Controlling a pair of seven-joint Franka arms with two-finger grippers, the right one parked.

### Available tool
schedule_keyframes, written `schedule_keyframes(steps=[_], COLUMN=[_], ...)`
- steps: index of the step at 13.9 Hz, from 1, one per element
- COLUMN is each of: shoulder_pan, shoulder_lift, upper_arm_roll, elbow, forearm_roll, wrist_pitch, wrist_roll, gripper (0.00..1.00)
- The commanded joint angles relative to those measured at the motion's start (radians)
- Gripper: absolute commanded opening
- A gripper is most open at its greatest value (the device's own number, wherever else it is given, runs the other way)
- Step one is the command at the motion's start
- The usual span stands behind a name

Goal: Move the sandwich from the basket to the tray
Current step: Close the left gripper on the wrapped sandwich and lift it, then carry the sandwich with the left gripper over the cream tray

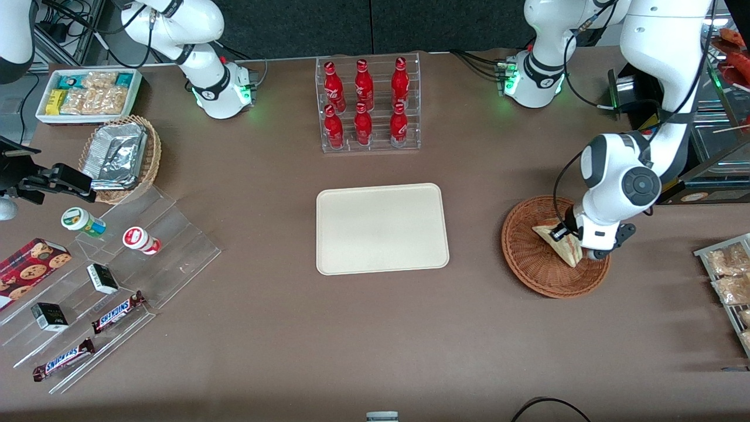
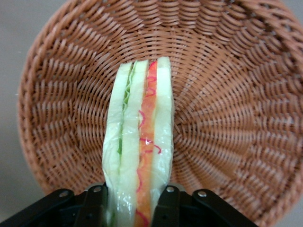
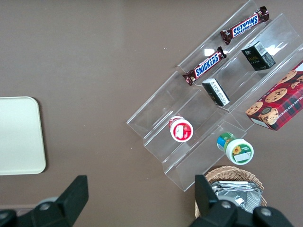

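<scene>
Gripper (image 2: 135, 201) clenched on sandwich (image 2: 139, 142), fingers (image 2: 165, 208) pressing both bread faces; basket (image 2: 227, 94) directly beneath; tray (image 1: 382, 227) well apart, bare.

SNICKERS in white letters on two brown candy bars (image 1: 119, 311) (image 1: 63, 359) lying on the clear plastic steps (image 1: 170, 258); same word readable on both bars in the right wrist view. White curly writing on the red bottles (image 1: 364, 102) in the clear rack, too small to read. Tiny print on the two dark little boxes (image 1: 102, 278), also too small. No words on the gripper (image 1: 577, 243), down in the basket (image 1: 530, 264)
</scene>
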Motion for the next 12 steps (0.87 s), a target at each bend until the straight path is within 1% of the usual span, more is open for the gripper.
schedule_keyframes(steps=[1, 3, 5, 8, 12], shoulder_pan=[-0.046, -0.109, -0.210, -0.354, -0.477], shoulder_lift=[-0.008, -0.005, 0.000, 0.035, 0.111], upper_arm_roll=[0.002, 0.002, 0.002, 0.002, -0.027], elbow=[0.153, 0.223, 0.256, 0.305, 0.409], forearm_roll=[0.009, 0.008, 0.005, -0.011, -0.011], wrist_pitch=[-0.179, -0.257, -0.311, -0.311, -0.302], wrist_roll=[-0.002, -0.015, -0.022, -0.059, -0.036], gripper=[0.00, 0.00, 0.00, 0.00, 0.00])
